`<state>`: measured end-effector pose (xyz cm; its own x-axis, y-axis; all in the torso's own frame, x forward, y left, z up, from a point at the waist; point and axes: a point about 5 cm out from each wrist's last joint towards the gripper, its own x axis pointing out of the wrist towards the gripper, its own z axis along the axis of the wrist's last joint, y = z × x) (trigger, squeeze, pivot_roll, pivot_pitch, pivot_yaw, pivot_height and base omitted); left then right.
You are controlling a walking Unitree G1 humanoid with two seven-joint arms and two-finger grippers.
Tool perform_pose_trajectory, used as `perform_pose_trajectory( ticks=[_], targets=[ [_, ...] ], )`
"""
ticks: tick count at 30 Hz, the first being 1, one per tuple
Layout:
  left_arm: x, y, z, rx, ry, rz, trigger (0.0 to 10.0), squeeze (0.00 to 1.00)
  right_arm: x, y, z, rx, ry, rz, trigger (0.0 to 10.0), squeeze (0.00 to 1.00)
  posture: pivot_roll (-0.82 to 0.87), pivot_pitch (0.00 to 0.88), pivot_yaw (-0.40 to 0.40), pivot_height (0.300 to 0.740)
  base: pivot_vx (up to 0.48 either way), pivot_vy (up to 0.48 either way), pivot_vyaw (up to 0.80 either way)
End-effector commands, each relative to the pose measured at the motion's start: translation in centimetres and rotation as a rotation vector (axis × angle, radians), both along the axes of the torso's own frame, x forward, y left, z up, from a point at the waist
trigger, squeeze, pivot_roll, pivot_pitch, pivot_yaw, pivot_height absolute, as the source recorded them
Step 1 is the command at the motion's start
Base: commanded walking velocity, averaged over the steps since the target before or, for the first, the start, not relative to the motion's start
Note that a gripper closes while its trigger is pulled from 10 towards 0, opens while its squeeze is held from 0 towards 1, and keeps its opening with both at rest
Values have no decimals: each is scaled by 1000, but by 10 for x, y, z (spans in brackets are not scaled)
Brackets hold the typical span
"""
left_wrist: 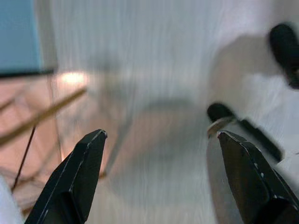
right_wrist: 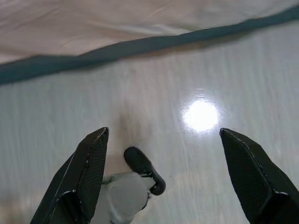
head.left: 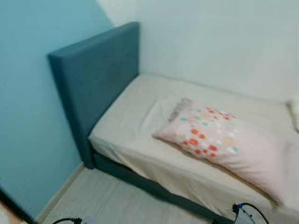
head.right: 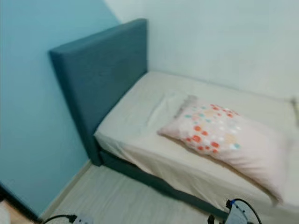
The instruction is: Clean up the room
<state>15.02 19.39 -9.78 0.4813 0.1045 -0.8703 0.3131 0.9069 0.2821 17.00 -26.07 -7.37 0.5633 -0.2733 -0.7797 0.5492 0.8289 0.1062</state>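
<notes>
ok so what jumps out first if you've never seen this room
The pillow with orange and teal dots, lying at an angle on the cream-sheeted bed. Next is the tall blue headboard against the turquoise wall at the left. Both grippers hang over the pale floor, jaws open.

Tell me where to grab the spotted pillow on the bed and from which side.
Grip the pale pink pillow with orange and teal spots at its near corner by the bed's edge, coming from the floor side. It lies flat and slantwise on the cream sheet, so that soft corner is closest and easiest to pinch. Both hands hang open above the floor.
</notes>
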Motion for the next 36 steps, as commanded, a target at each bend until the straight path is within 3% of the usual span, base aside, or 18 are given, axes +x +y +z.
perform_pose_trajectory(
  ticks=[1, 14, 22, 29, 36],
  targets=[
    [-5, -1, -2, 4, 22, -4, 10000, 0, 0, 1, 0, 8, -6, -19, 10000, 0, -40, 0, -43, 740, 0, 0, -763],
    [-3, -5, -2, 7, 32, -15, 10000, 0, -9, -2, -3, -4, 29, -6, 10000, 0, -42, 0, -52, 740, 0, 0, -762],
    [-14, 24, -1, 28, 44, 14, 10000, 0, -11, -1, -4, -18, 49, 25, 10000, 0, -41, 0, -54, 740, 0, 0, -763],
    [-22, 37, -1, 34, 54, 31, 10000, 0, -9, 2, -5, -20, 50, 39, 10000, 0, -39, 0, -54, 740, 0, 0, -763],
    [-25, 25, -4, 17, 62, 31, 10000, 0, -8, 3, -5, -27, 54, 45, 10000, 0, -39, 0, -57, 740, 0, 0, -762]
  ],
)
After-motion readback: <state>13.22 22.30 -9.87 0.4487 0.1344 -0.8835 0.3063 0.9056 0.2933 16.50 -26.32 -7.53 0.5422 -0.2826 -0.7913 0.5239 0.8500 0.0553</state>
